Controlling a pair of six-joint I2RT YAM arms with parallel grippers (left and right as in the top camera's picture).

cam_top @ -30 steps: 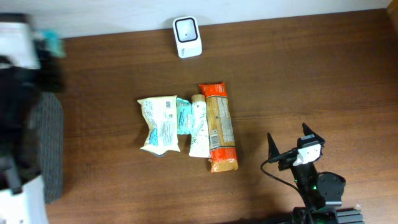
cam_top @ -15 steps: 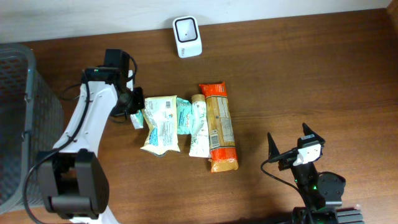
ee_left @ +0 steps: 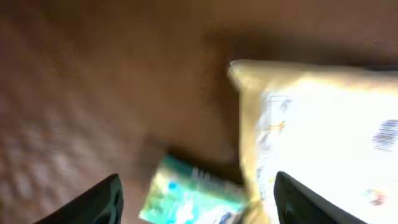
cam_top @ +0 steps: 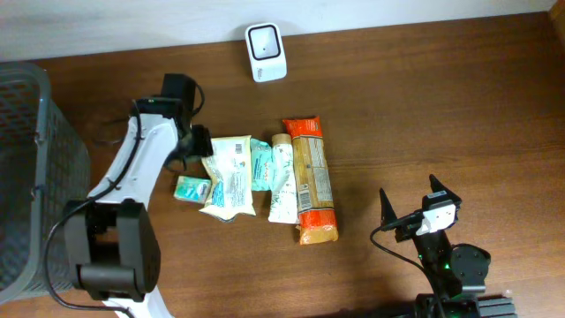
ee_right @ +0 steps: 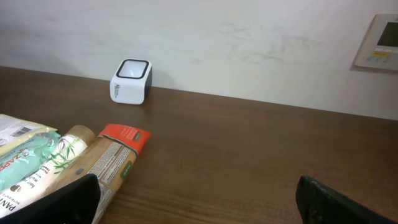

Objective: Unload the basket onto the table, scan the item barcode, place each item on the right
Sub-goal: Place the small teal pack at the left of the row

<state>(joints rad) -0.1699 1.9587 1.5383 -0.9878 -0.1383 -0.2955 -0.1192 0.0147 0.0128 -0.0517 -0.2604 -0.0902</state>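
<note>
A small teal packet (cam_top: 192, 187) lies flat on the table, just left of a cream pouch (cam_top: 228, 175). My left gripper (cam_top: 196, 148) hovers above it, open. In the left wrist view the blurred teal packet (ee_left: 193, 196) shows below and between the spread fingers (ee_left: 99, 202), touching neither, with the cream pouch (ee_left: 323, 124) to its right. A white scanner (cam_top: 266, 53) stands at the table's back edge, also seen as the scanner (ee_right: 131, 81). My right gripper (cam_top: 410, 208) rests open near the front right, holding nothing; its gripper (ee_right: 199, 205) faces bare wood.
Beside the cream pouch lie a teal pack (cam_top: 262, 163), a tube (cam_top: 282, 181) and an orange-ended pack (cam_top: 311, 177) in a row. A grey mesh basket (cam_top: 26, 177) fills the left edge.
The left arm swung in from the far left carrying the small teal packet. Its jaws have opened, and the packet now lies on the table beside the cream pouch. The right arm is still.
</note>
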